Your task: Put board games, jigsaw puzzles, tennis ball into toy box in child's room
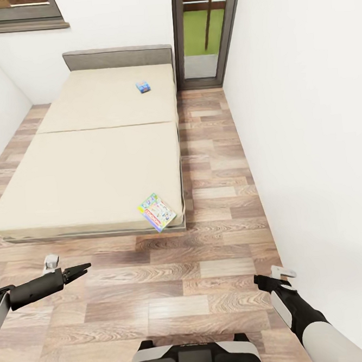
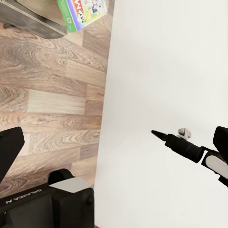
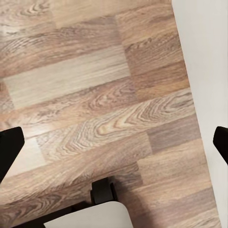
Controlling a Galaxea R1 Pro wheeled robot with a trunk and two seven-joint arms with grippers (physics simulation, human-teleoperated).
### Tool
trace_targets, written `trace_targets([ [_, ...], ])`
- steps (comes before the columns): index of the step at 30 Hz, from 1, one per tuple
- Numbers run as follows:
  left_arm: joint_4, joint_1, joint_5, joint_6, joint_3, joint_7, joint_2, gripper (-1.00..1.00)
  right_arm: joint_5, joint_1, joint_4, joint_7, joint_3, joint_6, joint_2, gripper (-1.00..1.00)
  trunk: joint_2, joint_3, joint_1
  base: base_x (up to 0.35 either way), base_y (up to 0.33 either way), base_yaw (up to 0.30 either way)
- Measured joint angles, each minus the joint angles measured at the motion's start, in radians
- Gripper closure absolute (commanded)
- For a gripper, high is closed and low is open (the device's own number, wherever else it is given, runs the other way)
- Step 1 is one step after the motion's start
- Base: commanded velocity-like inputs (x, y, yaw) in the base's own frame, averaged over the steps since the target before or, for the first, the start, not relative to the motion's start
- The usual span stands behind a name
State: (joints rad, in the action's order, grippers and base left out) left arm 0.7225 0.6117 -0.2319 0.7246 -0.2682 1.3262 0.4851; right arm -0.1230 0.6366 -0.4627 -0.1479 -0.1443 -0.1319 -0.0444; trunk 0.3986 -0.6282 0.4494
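Both board games were on the bed, so that part of the job looked undone: one (image 1: 157, 211) lay just ahead of the left pincer (image 1: 83, 269), the other (image 1: 143, 86) far beyond. The left pincer looked wide open and empty. The right pincer (image 1: 260, 280) was spread wide, holding nothing.

We see a cream-beige bed (image 1: 92, 155) with two multicoloured board games (image 1: 157, 211), blue (image 1: 143, 86) farther off, on brown wood-plank floor (image 1: 173, 290) between white walls (image 1: 306, 111).
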Motion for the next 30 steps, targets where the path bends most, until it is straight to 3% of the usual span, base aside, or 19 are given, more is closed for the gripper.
trace_targets([
  [30,0.003,0.0,-0.001,0.0,0.001,0.0,-0.009,-1.0,0.001,0.0,0.0,-0.001,0.0,0.0,0.0,-1.0,0.0,0.05,0.0,0.0,0.0,0.0],
])
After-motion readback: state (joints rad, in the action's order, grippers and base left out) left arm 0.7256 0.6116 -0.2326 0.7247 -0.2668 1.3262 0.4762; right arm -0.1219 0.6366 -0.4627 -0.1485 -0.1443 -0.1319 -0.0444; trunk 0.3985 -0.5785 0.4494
